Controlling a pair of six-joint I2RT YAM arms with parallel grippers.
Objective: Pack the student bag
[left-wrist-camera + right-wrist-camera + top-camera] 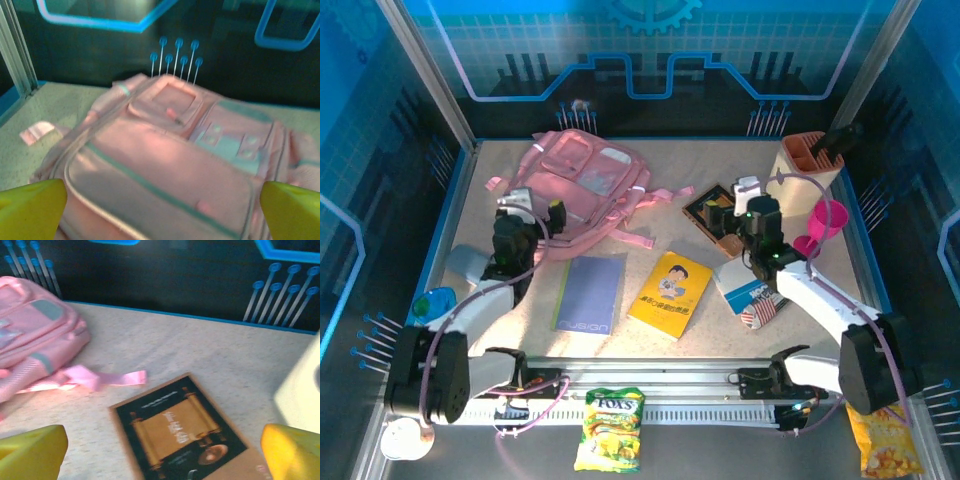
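Currently student bag lies diagonally, straps trailing right; left tool, right tool wide.

Twin robot arms stretch forward from their bases, both tools wide open.
The white left arm angles inward from its black shoulder; the left tool, a two-finger clamp, shows yellow fingertips spread far apart. The white right arm mirrors it, the right tool holding its yellow fingertips equally wide, gripping nothing.
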